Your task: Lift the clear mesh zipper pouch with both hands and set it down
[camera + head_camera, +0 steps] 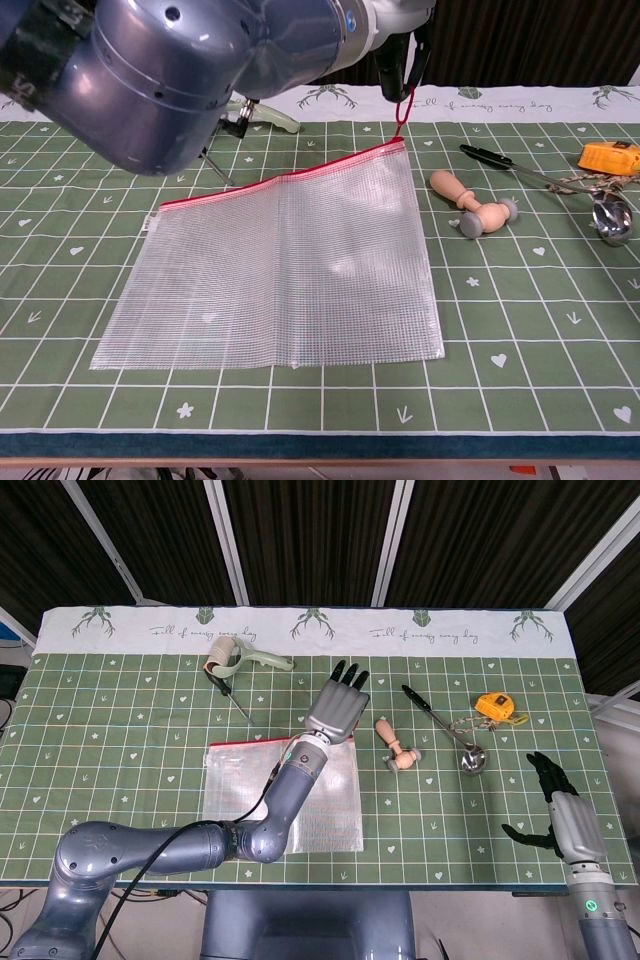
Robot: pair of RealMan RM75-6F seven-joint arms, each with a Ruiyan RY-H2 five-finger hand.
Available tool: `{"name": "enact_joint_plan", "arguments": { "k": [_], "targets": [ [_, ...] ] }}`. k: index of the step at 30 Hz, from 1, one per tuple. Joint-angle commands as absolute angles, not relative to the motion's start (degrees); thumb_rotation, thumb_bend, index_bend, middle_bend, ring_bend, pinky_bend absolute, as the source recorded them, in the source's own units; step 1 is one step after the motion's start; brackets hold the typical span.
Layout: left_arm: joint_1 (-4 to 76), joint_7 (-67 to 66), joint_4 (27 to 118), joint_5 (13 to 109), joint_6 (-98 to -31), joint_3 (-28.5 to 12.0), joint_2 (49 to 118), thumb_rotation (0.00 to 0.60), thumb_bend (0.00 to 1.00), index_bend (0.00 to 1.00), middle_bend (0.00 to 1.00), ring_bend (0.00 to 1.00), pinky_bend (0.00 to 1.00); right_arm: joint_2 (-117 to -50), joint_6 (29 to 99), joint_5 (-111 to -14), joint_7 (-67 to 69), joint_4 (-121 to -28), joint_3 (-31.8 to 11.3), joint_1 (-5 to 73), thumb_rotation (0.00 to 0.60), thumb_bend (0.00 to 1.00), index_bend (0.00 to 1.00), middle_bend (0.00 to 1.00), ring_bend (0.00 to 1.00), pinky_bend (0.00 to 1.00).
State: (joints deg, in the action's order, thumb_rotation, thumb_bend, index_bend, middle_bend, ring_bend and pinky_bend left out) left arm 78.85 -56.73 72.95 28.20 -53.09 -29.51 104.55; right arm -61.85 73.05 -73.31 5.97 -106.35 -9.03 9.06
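Observation:
The clear mesh zipper pouch [300, 265] with a red zip edge lies on the green mat, its far right corner raised off the table. My left hand [398, 35] holds the red zipper pull [403, 105] from above and hangs that corner up. In the head view the left hand [338, 710] and forearm cover the pouch's [240, 790] middle and right part. My right hand [556, 815] hovers with spread fingers, holding nothing, over the table's near right corner, far from the pouch.
A wooden toy hammer lies just right of the pouch. Further right are a metal ladle [470, 758] with a black handle [487, 155] and a yellow tape measure [608, 157]. A green-handled tool [240, 660] and a screwdriver [228, 692] lie at the far left.

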Motion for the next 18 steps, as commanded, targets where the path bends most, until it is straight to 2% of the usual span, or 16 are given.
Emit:
{"name": "enact_joint_plan", "arguments": {
  "k": [1,9,18],
  "targets": [
    [79.72,-56.69,75.18,27.42,-53.82,-30.09,103.1,0.6,0.44,0.59,0.12,0.0,0.0,-61.25,70.11,-68.72,5.77,-111.15,-11.83,11.72,0.6,0.24,0.19,0.06,0.0,0.21],
    [82.04,-56.3,76.18,25.42,-55.26,-30.82,102.58,0.6,0.44,0.59,0.12,0.0,0.0,-62.19,63.37,-49.78,1.91,-118.38,-18.72,19.87,0.6,0.26,0.3,0.07,0.0,0.23],
    [83.94,-55.3,75.6,23.87,-55.6,-30.9,102.33,0.6,0.44,0.59,0.13,0.0,0.0,-68.69,63.04,-22.95,-3.01,-118.65,-25.86,31.82,0.6,0.26,0.37,0.09,0.0,0.23]
  ]
}}
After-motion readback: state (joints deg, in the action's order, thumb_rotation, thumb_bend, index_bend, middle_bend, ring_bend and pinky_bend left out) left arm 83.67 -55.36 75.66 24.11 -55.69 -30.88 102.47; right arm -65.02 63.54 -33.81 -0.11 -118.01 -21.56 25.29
